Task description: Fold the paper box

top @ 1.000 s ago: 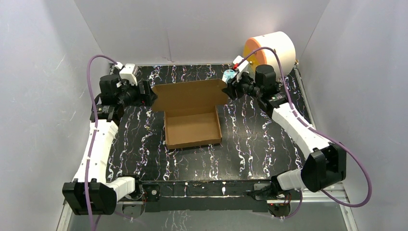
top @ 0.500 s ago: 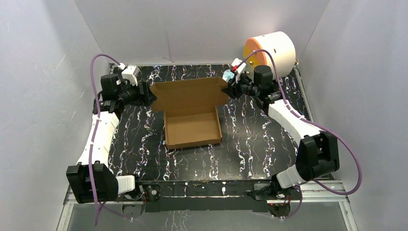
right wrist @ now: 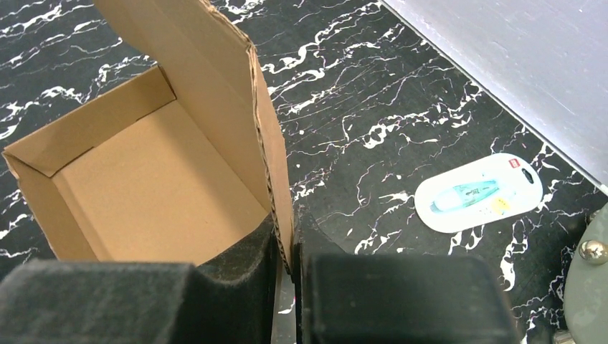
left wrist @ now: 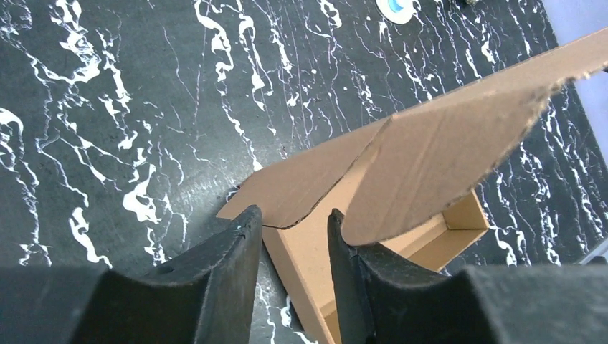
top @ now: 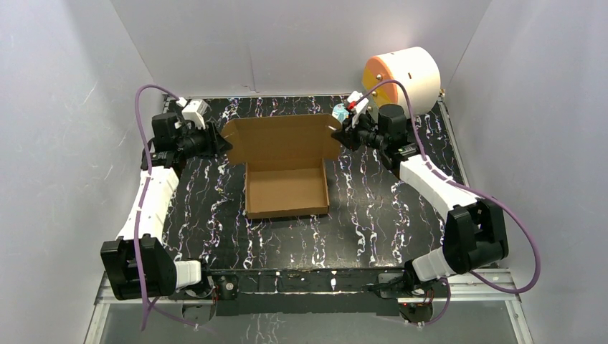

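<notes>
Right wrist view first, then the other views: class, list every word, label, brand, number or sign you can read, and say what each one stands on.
No text can be read in any view.
The white oval packet carries a small red mark and tiny print, both too small to read.
The paper box is plain brown cardboard with no print showing.
The white-and-orange cylinder shows no lettering.

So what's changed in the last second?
Both arms have tipped the lid of the paper box up toward upright. The right gripper is clamped on the lid's edge; the left gripper has its fingers apart at the other corner. Unchanged: the tray on the table, the white-and-orange cylinder at the back.
</notes>
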You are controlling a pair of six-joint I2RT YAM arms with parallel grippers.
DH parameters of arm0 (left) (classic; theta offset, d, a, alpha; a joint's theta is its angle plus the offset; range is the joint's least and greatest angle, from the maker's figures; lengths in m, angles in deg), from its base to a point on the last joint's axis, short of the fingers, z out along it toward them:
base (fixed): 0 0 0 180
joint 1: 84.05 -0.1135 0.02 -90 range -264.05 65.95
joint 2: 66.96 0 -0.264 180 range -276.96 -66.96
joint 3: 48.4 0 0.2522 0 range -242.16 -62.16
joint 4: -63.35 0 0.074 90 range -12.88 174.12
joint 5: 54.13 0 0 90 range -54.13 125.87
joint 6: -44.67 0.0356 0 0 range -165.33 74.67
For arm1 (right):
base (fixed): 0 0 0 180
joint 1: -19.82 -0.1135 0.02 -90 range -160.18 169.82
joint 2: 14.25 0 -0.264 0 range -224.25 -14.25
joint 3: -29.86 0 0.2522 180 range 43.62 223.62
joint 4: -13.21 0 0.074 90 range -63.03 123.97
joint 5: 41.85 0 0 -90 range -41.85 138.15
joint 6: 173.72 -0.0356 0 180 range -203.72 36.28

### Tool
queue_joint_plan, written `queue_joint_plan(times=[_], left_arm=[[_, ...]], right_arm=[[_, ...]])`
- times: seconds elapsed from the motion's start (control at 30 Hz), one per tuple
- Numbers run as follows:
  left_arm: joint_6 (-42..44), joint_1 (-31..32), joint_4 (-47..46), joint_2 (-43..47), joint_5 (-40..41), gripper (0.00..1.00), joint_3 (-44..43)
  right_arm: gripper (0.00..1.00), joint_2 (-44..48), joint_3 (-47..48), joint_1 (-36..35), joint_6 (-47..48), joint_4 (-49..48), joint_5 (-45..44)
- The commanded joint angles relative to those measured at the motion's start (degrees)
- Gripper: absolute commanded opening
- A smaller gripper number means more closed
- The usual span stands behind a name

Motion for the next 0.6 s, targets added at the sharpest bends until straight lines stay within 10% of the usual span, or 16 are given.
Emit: queue_joint_plan(times=[0.0, 0.57], left_arm=[[-5.3, 0.3, -3.3, 2.3, -3.8, 0.35, 2.4], [-13.7, 8.4, -10.5, 4.5, 1.7, 0.33, 6.4]], right_arm=[[0.16, 3.4, -1.0, -2.4, -3.6, -4.5, -7.5], [0.18, 4.8, -4.5, -12.8, -15.5, -10.9, -35.8]])
